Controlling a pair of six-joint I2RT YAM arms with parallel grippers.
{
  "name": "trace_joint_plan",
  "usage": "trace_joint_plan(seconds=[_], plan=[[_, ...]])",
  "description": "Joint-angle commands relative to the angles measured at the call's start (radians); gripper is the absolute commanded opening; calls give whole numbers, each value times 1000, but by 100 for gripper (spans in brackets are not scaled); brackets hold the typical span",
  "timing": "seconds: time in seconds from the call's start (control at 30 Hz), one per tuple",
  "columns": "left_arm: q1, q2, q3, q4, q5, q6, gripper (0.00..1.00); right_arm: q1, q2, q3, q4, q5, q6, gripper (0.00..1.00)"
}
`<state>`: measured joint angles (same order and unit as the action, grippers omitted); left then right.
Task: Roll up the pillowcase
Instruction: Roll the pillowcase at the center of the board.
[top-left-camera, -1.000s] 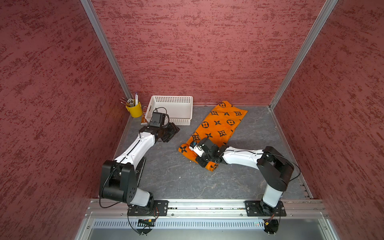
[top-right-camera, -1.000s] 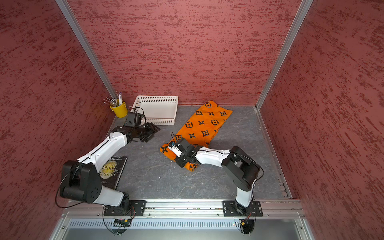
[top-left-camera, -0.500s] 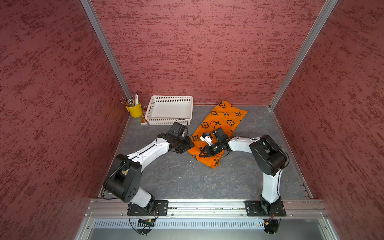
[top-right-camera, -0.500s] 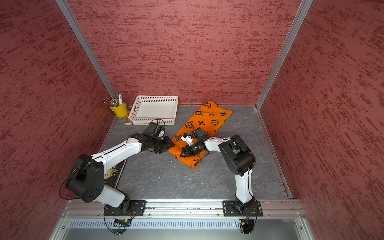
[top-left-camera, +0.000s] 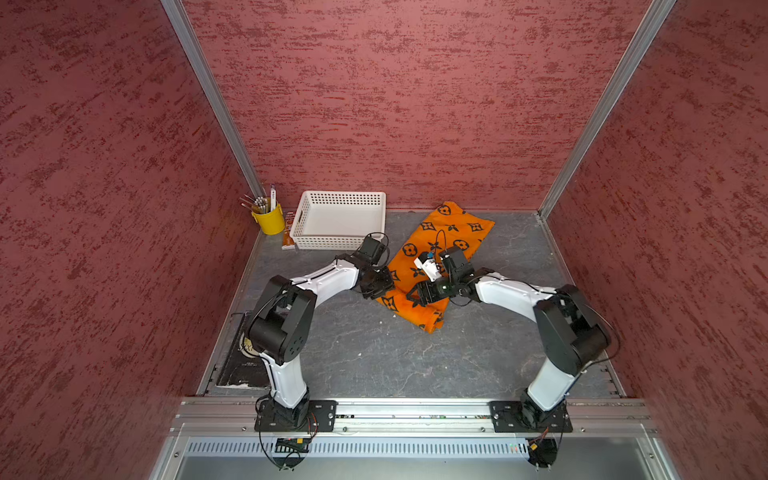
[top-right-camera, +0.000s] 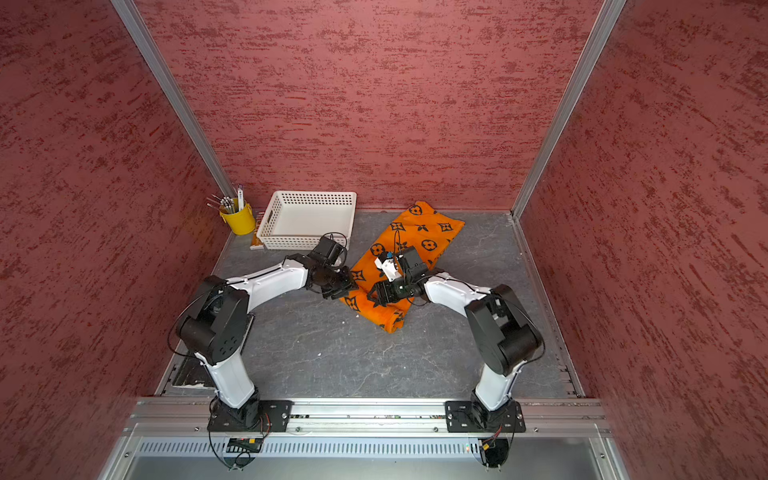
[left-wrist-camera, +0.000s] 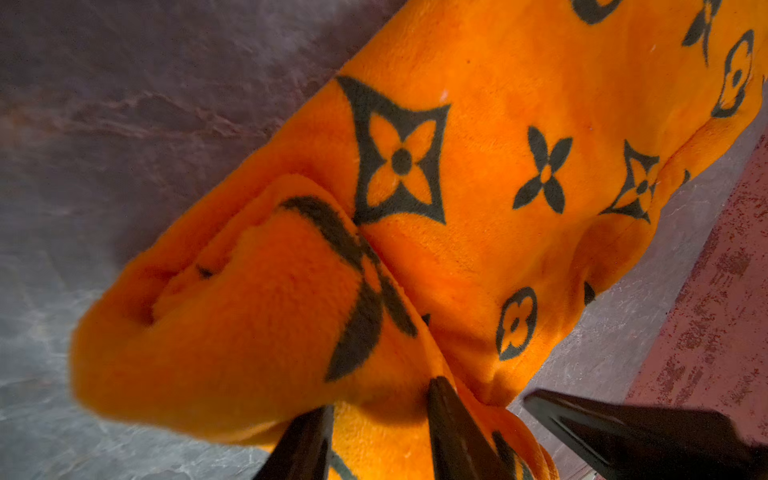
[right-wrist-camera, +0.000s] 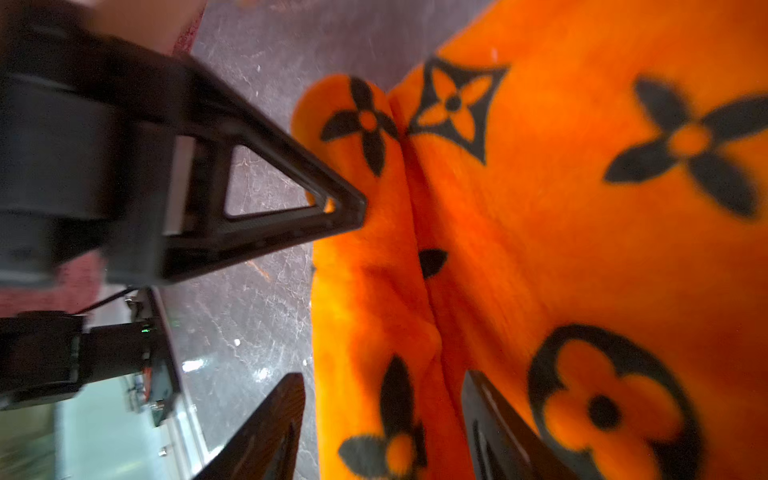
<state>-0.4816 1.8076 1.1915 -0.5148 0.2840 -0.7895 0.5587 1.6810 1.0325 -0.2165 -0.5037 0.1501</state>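
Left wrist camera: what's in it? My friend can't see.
A fluffy orange pillowcase with black flowers lies on a grey table, one end rolled up. The left gripper reaches in beside the roll, fabric between its black tips.

White basket (top-left-camera: 329, 242), yellow pen cup (top-left-camera: 270, 220) beside it, dark book (top-left-camera: 243, 368)

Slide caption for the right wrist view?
Open right gripper straddling the rolled end of the orange pillowcase on the grey table.
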Motion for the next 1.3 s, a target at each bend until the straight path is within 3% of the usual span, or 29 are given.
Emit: trace_joint_plan(seconds=[0.0, 0.2, 0.37, 0.5, 0.57, 0.7, 0.77, 0.9, 1.07, 1.27], plan=[[6, 25, 20, -10, -4, -13, 41, 115, -62, -26, -50, 281, -180, 72], [13, 24, 17, -8, 6, -16, 42, 304, -35, -44, -7, 621, -337, 79], [24, 15, 5, -1, 15, -18, 42, 359, 49, -20, 38, 765, -417, 80], [31, 12, 2, 5, 21, -20, 43, 375, 101, -25, 66, 795, -452, 79], [37, 13, -2, 10, 25, -23, 43, 379, 114, -41, 86, 796, -452, 72], [50, 11, -1, 14, 36, -25, 43, 379, 149, -47, 78, 811, -439, 30], [59, 3, 0, 15, 41, -25, 44, 380, 143, -52, 72, 791, -421, 18], [108, -51, 0, 15, 67, -23, 50, 377, 127, -51, 36, 712, -359, 6], [205, -176, -7, -21, 79, -9, 68, 355, 98, -34, -21, 520, -248, 3], [262, -273, -33, -70, 45, 58, 68, 251, 51, -7, -40, 168, -111, 5]])
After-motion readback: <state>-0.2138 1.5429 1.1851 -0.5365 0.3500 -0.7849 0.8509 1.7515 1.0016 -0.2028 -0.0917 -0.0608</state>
